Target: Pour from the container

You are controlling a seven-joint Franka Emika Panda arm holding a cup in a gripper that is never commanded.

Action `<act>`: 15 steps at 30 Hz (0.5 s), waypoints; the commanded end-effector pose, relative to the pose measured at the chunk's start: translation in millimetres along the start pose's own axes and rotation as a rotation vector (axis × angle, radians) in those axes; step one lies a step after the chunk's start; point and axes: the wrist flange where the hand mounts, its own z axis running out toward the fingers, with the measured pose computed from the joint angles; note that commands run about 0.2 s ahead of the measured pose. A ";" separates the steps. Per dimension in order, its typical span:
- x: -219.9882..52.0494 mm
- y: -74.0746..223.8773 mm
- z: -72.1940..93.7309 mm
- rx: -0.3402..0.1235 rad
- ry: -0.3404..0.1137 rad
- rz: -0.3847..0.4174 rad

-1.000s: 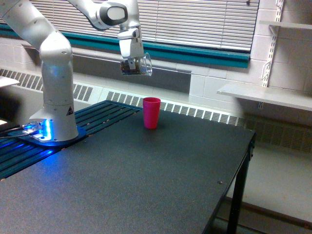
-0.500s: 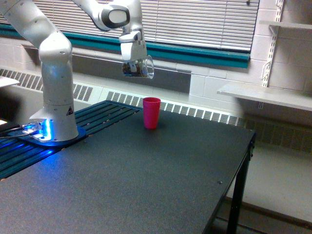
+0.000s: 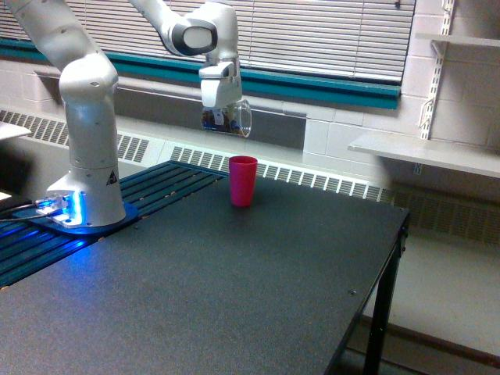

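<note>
The end effector [image 3: 221,117], clamped on the tilted clear container [image 3: 232,119] of dark granules, has drifted toward the exterior view's right and now hangs almost above the pink cup [image 3: 242,180] on the counter [image 3: 234,289], closing on pouring position.

White arm [image 3: 90,117], blue-lit base [image 3: 66,209]

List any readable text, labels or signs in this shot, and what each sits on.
No words or numbers can be read.
Small black triangular warning sticker on the robot arm's base column: a symbol only, too small to make out.
Clear cup in the gripper, pink cup, table: no visible markings.
</note>
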 end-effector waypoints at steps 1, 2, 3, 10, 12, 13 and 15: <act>-2.0 -9.6 -0.9 0.015 -0.013 -0.015; -2.5 -10.3 0.1 0.014 -0.015 -0.014; -2.8 -11.5 0.2 0.014 -0.017 -0.014; -6.2 -18.4 -2.1 0.016 -0.020 -0.009; -8.4 -19.4 -3.3 0.017 -0.021 -0.008; -8.6 -19.6 -3.5 0.015 -0.021 -0.006; -8.1 -19.9 -4.5 0.015 -0.022 -0.002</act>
